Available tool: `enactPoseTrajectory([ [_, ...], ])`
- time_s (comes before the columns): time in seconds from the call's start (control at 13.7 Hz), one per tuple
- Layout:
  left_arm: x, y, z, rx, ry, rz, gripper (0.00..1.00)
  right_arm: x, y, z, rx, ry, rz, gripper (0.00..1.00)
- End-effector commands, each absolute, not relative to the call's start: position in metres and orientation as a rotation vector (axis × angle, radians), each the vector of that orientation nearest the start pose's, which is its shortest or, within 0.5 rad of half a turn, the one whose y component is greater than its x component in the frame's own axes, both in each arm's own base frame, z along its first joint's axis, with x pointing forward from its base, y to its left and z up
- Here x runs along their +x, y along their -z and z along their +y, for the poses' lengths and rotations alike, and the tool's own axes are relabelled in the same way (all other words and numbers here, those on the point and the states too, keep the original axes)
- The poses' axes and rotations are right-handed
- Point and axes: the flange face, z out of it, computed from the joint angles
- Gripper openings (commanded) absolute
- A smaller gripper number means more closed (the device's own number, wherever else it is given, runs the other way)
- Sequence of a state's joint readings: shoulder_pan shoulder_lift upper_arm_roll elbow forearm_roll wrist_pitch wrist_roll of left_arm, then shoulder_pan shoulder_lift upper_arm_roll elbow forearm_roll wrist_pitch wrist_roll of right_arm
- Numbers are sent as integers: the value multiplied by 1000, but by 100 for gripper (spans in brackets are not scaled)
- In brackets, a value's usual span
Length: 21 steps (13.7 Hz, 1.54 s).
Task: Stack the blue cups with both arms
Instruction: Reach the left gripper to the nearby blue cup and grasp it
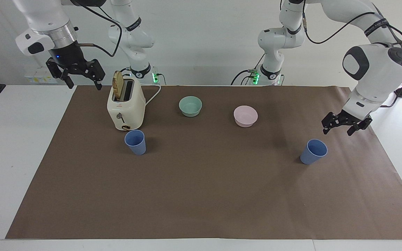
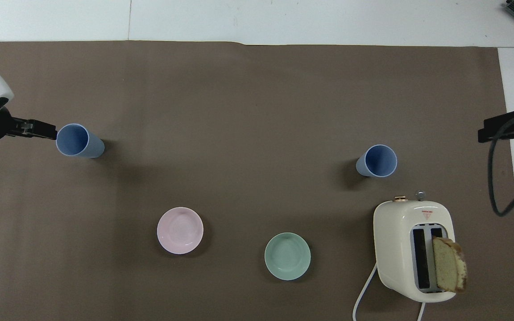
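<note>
Two blue cups stand upright on the brown mat (image 1: pixel 201 195). One cup (image 1: pixel 313 151) (image 2: pixel 78 141) is toward the left arm's end. The other cup (image 1: pixel 135 142) (image 2: pixel 376 161) stands next to the toaster, toward the right arm's end. My left gripper (image 1: pixel 337 132) (image 2: pixel 38 130) hangs over the mat to the side of the first cup and higher than it, open, holding nothing and not touching it. My right gripper (image 1: pixel 85 85) (image 2: pixel 502 129) waits open and high over the mat's edge beside the toaster.
A cream toaster (image 1: pixel 126 108) (image 2: pixel 413 249) holds a slice of bread (image 1: pixel 118 85), and its white cord runs toward the robots. A green bowl (image 1: pixel 190 105) and a pink bowl (image 1: pixel 245 115) sit nearer to the robots than the cups.
</note>
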<state>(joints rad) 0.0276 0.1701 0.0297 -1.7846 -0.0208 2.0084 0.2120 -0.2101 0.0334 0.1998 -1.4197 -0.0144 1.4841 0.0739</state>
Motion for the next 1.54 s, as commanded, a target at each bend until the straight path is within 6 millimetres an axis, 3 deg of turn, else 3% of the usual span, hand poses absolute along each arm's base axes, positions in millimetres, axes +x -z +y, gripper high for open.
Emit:
enactPoseTrajectory([
  [0.0,623,-425,33,-3146,97,252,100,550,-670,-9,-3150,61,140,100],
  [0.44,613,-377,38,-3211,130,183,100,550,-669,-9,-3150,59,140,100],
  [0.51,612,-376,38,-3212,118,186,90,550,-670,-9,-3150,61,140,100],
  [0.58,612,-376,39,-3212,118,184,75,550,-670,-9,-3150,61,143,100],
  [0.73,611,-375,38,-3213,109,192,34,550,-669,-9,-3150,59,140,100],
  [0.95,611,-376,31,-3211,98,215,0,550,-670,-9,-3150,61,143,100],
  [1.24,611,-396,24,-3211,133,214,0,550,-669,-9,-3150,59,140,100],
  [1.46,603,-422,-18,-3214,129,254,0,550,-670,-9,-3150,61,140,100],
])
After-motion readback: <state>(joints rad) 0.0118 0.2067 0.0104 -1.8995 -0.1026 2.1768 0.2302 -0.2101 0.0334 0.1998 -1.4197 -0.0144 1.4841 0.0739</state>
